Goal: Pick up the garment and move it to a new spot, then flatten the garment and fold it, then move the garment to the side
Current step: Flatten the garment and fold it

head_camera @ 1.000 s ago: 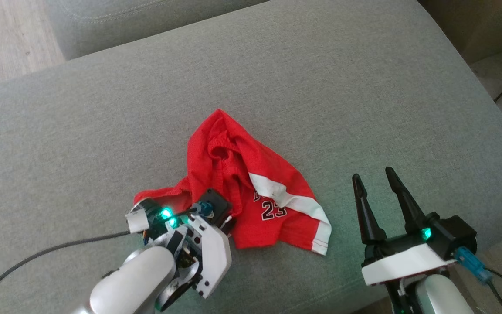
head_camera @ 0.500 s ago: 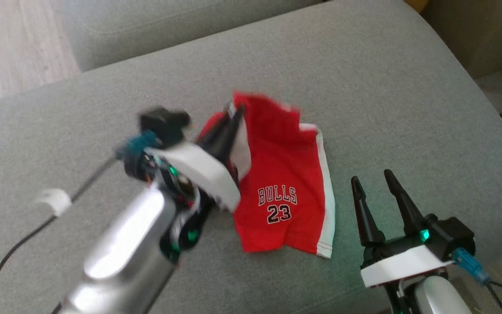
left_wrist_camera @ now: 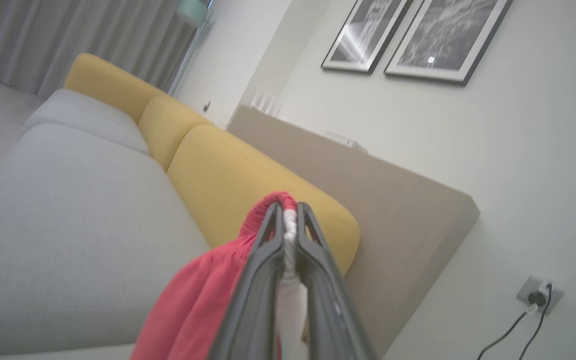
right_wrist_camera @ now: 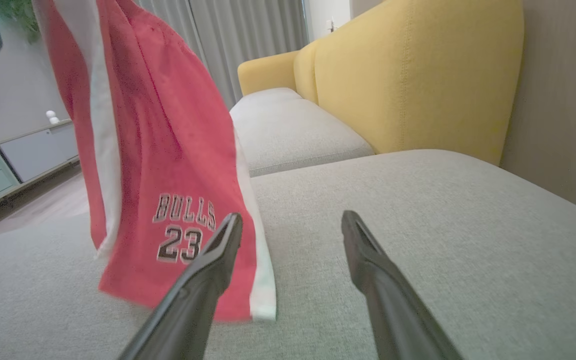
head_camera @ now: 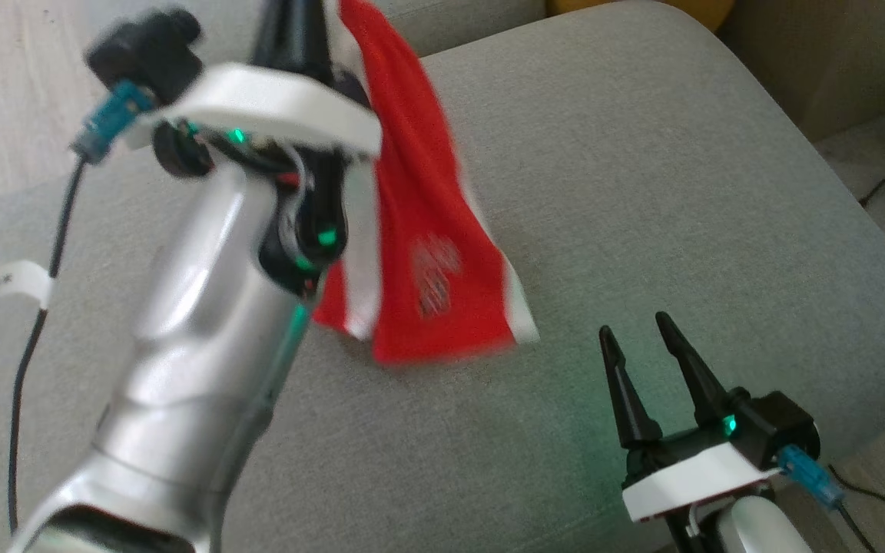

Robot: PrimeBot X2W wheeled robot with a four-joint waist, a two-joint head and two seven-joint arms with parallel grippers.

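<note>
Right gripper point(head_camera: 631, 322), nearest to the robot, waits low over the grey woven sofa cushion point(head_camera: 681, 192) with its two long dark fingers spread wide and nothing between them. I judge it is kept free to take a second corner once the cloth hangs straight.

Beyond it and higher, the left gripper point(left_wrist_camera: 285, 207) is closed tightly on the red basketball shorts with white side stripes and the print "BULLS 23" point(right_wrist_camera: 168, 150). The wrist view shows a bunched edge of red and white cloth pinched between the fingertips. Holding only this one edge lets the weight of the garment pull it open – the shorts hang down from the raised arm as a long panel, print facing the right gripper. The lower hem is close to the cushion, just in front of the right fingers; whether it touches the fabric I cannot tell, because the picture is blurred there.

The step in hand seems to be the carrying to a new spot, so flattening and folding are not yet begun.

Farther back is the yellow padded backrest point(right_wrist_camera: 418, 75), and behind it a pale wall.
</note>
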